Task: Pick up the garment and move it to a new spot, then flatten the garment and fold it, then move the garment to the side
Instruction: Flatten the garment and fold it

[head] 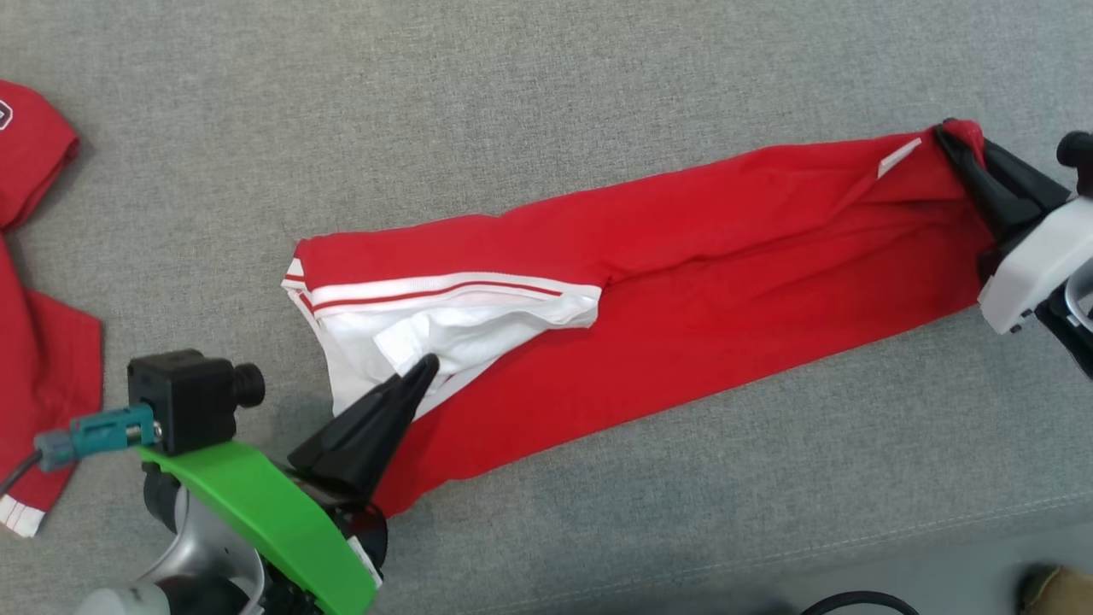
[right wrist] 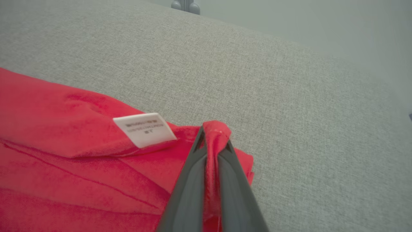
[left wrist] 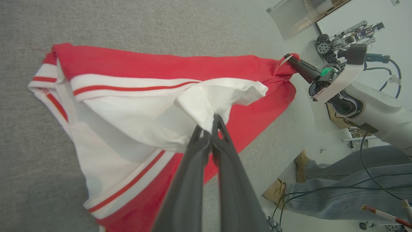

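Stretching in a long slanted band over the grey cloth-covered counter [head: 598,102], the red garment [head: 726,282] runs from its white, red-striped end at the centre-left up to a bunched red tip close to the right edge, and most of its length lies on the surface. A second red garment [head: 34,282] lies well apart, off toward the left edge, and a person's jeans-clad legs [left wrist: 354,190] stand beyond the counter's edge in the left wrist view. The left gripper [head: 423,371] has its fingers pressed together on a pinch of the white fabric at the near end. The right gripper [head: 948,137] is likewise closed, with a narrow ridge of red cloth squeezed between its fingers at the far tip. Just beside that pinch a small white label [right wrist: 145,130] sticks out from a fold. This looks like the flattening step, with the cloth drawn out between two held ends and no tidy fold made yet. The next move probably calls for even tension from both arms, then lowering the ends together so the loose white part spreads out rather than creasing under itself.
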